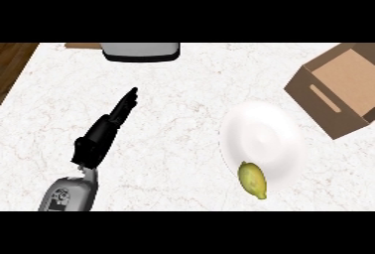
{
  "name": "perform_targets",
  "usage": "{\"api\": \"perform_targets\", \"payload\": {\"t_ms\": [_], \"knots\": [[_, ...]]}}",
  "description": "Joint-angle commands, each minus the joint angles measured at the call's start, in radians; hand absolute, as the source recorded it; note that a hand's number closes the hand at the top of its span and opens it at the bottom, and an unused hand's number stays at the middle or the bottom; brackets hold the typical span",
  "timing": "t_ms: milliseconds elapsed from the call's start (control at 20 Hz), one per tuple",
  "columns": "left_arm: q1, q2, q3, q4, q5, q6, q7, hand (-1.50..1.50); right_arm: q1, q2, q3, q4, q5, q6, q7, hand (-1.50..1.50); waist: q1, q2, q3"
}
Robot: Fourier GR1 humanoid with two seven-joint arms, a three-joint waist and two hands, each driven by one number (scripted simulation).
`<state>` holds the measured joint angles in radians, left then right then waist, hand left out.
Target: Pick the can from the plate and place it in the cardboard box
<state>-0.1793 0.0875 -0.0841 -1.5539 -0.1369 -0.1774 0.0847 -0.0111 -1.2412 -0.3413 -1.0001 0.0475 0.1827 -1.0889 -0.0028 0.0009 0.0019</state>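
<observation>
White marbled counter (183, 99) filling pretty much the whole view, with a strip of brown wood floor (13, 62) at the far left. Round white plate (262, 131) right of centre, and a yellow-green oval fruit-looking thing (253, 179) lying across its near rim. Open brown cardboard box (337, 89) far right, just beside the plate. Grey-and-black appliance (141, 51) at the far edge. Black left hand (102, 134) on the left, fingers straight and pressed together, holding nothing, well apart from the plate.
</observation>
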Motion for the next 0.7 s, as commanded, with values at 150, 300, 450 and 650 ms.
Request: {"api": "perform_targets", "payload": {"t_ms": [150,300,450,650], "knots": [[-0.029,-0.014,-0.019,0.041,-0.012,-0.008,-0.031,0.00,-0.146,-0.096,0.034,0.115,-0.073,0.222,-0.066,1.50,0.040,0.010,-0.001],[-0.061,-0.005,-0.002,0.019,0.011,-0.024,0.031,0.00,-0.194,-0.065,0.083,0.132,-0.068,0.202,-0.029,1.50,0.047,0.010,0.000],[-0.058,-0.038,-0.027,0.052,-0.023,0.011,-0.005,0.00,-0.273,-0.067,0.130,0.158,-0.070,0.231,0.010,1.50,0.056,0.014,0.000],[-0.053,-0.025,-0.020,0.029,-0.015,-0.004,0.011,0.00,-0.335,-0.034,0.177,0.206,-0.061,0.245,0.011,1.50,0.048,0.010,0.000]]}}
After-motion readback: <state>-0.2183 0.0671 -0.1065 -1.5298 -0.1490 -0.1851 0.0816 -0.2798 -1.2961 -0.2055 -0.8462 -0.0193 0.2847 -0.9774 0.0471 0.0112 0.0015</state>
